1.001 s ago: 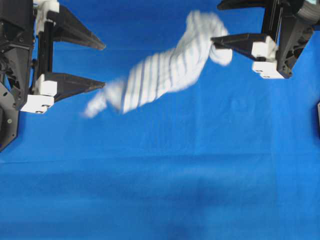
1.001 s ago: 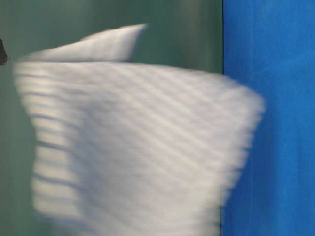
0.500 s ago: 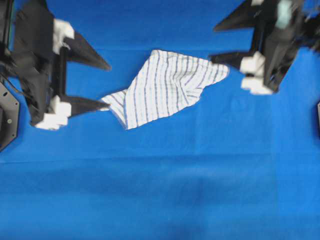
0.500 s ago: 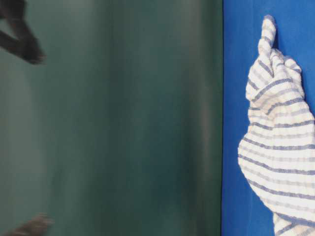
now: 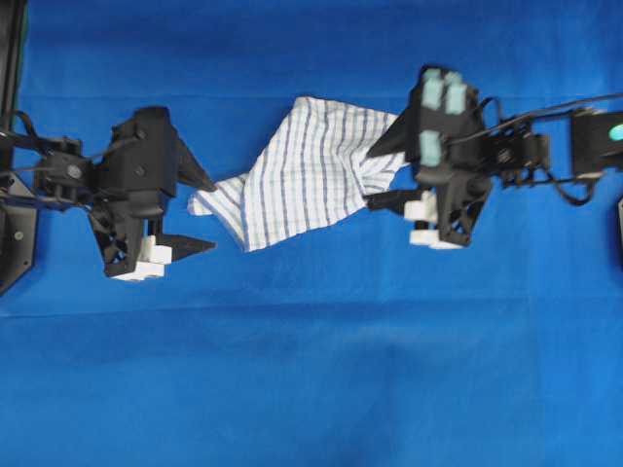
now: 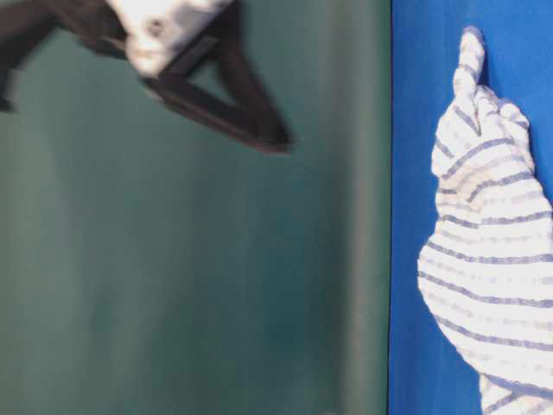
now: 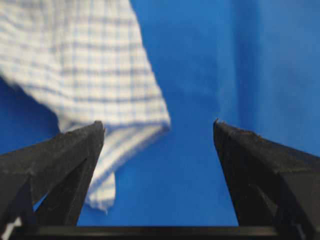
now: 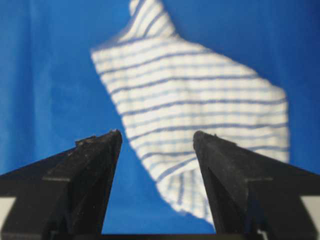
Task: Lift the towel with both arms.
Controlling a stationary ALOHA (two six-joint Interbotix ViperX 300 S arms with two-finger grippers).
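Overhead view gives you the clearest account: the white cloth towel with thin blue stripes point(image 5: 307, 170) lies crumpled on the blue fabric-covered tabletop point(image 5: 311, 370), just above centre, its long axis running from about 8 o'clock to 2 o'clock.

Your left black two-finger tool with white fittings point(image 5: 206, 214) sits at the towel's 9 o'clock end. Its fingers are spread wide, one tip level with the towel's narrow lower-left corner and the other tip below it over bare cloth. No part of the towel is pinched between them. The left wrist view confirms this: both black fingers point(image 7: 60, 160) stand well apart, and the towel's corner point(image 7: 85, 75) lies ahead toward 11 o'clock, passing behind the left-hand finger.

Your right black two-finger tool with teal pads on its body point(image 5: 380, 173) sits at the towel's 3 o'clock end, fingers likewise spread, tips over or at the towel's right edge. From overhead you cannot tell whether those tips touch the fabric. The right wrist view shows both fingers point(image 8: 85, 170) parted, with the towel point(image 8: 195, 100) lying flat ahead and showing in the gap between them, not gripped.

Table-level view shows the towel point(image 6: 488, 259) resting against the blue surface at 3 o'clock, with one blurred black finger point(image 6: 229, 95) at 11 o'clock, well apart from it.
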